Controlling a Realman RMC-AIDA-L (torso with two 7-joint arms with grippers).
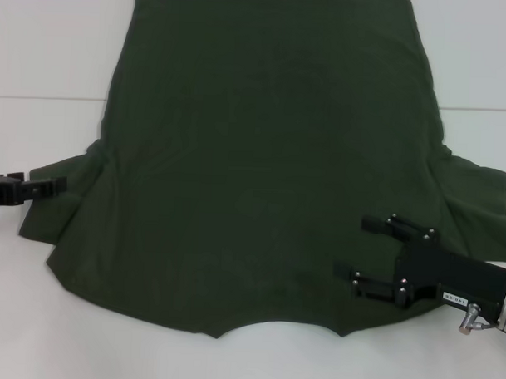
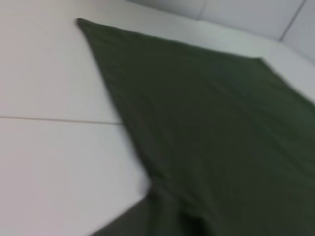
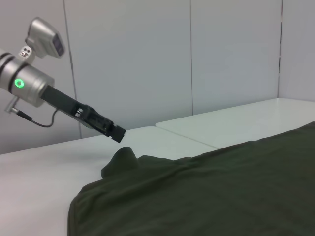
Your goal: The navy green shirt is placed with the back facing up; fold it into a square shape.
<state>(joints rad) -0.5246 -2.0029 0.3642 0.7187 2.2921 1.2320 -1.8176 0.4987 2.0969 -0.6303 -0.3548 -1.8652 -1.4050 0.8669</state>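
The navy green shirt [image 1: 262, 156] lies spread flat on the white table, collar edge toward me, hem far away. My left gripper [image 1: 49, 186] is at the shirt's left sleeve [image 1: 57, 212] and is open; in the right wrist view the sleeve [image 3: 123, 156] rises in a small peak right under the left gripper [image 3: 118, 135]. My right gripper [image 1: 351, 247] hovers open over the shirt's near right part, by the right sleeve [image 1: 477, 201]. The left wrist view shows only the shirt [image 2: 211, 132] cloth on the table.
The white table [image 1: 50, 49] surrounds the shirt, with a seam line [image 1: 40, 97] across it. A plain wall [image 3: 147, 59] stands behind the table. The shirt's hem runs past the far edge of the head view.
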